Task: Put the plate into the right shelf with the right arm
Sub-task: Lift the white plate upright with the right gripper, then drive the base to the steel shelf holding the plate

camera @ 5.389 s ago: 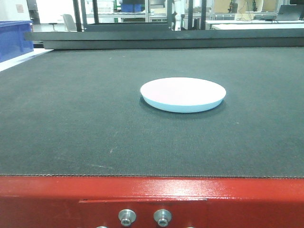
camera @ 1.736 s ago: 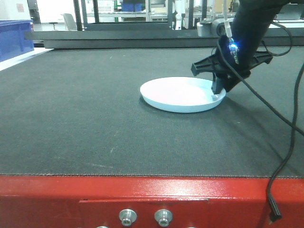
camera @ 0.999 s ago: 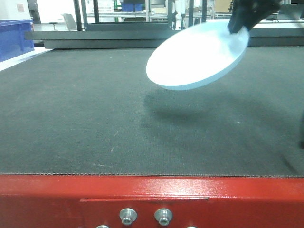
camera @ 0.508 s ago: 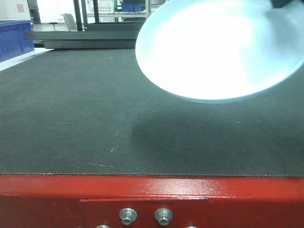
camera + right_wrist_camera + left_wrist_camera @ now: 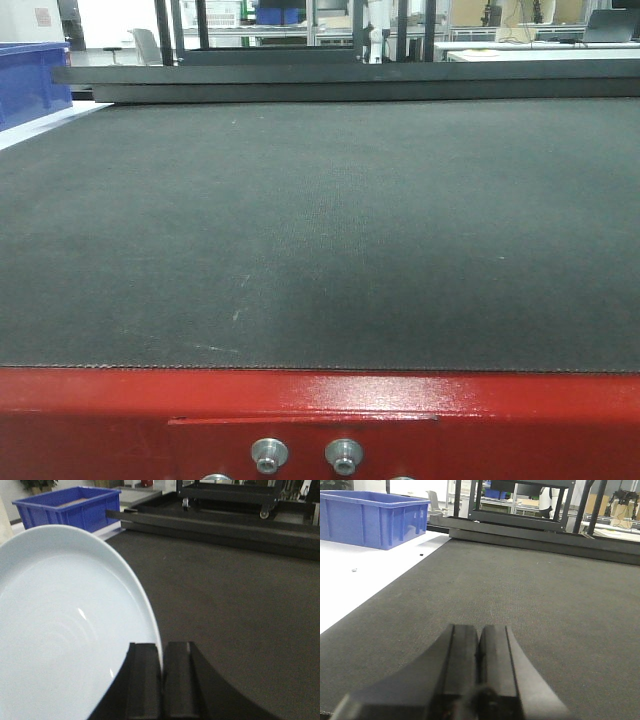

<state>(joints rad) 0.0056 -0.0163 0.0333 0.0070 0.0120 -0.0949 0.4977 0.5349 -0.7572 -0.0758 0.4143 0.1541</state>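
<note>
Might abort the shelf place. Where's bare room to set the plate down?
The dark mat is bare in the front view, from the red frame back to the black rail. The white strip along its left is free up to the blue bin. Only the arms crowd it: left gripper shut over the mat, right gripper clamping the plate above it.

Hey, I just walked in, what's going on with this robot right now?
The right gripper is shut on the rim of the pale blue plate, holding it above the dark mat. The front view shows only the mat, so the plate is up off it. The left gripper is shut, holding nothing, over the mat. No shelf shows in any view, so the plate is not yet placed.
</note>
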